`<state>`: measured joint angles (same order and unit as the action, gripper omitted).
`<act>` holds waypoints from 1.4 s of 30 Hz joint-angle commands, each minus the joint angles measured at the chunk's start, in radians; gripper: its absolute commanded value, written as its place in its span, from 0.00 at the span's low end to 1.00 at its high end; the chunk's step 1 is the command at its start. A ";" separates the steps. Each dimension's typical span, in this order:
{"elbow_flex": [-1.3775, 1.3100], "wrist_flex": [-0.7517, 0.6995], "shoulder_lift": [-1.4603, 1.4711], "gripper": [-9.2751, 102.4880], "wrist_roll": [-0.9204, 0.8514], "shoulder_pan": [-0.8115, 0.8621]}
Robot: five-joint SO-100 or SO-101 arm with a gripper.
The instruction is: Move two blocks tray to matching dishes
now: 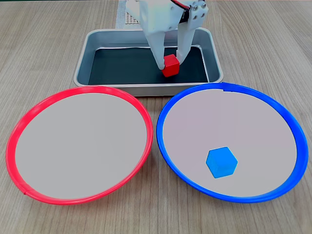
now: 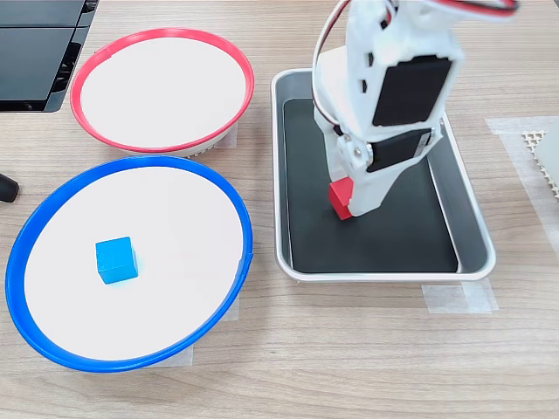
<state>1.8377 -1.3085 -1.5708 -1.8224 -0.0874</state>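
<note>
My white gripper [image 1: 170, 62] reaches down into the silver tray [image 1: 146, 90] and is shut on the red block [image 1: 170, 66], one finger on each side of it. The block sits low over the tray's black bottom, right of centre in a fixed view. Seen from the side in a fixed view, the gripper [image 2: 345, 208] holds the red block [image 2: 341, 199] near the middle of the tray [image 2: 279, 175]. The blue block [image 1: 222, 162] [image 2: 115, 259] lies in the blue-rimmed dish [image 1: 160, 126] [image 2: 244, 229]. The red-rimmed dish [image 1: 9, 146] [image 2: 166, 33] holds nothing.
Both dishes stand side by side in front of the tray on a wooden table. A black device [image 2: 35, 44] lies past the red dish. A perforated white mat [image 2: 541, 148] lies behind the tray. Tape [image 2: 458, 298] holds the tray's corner.
</note>
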 commanded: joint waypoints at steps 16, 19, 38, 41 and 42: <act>-0.298 0.761 0.285 0.08 0.374 0.308; -0.359 0.876 0.436 0.17 0.367 0.311; 0.609 1.359 -0.684 0.08 1.908 0.242; 0.841 1.285 -0.934 0.08 1.983 0.190; 0.905 1.238 -1.019 0.08 1.991 0.175</act>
<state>2.6277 -0.0153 -2.4099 0.0828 0.1120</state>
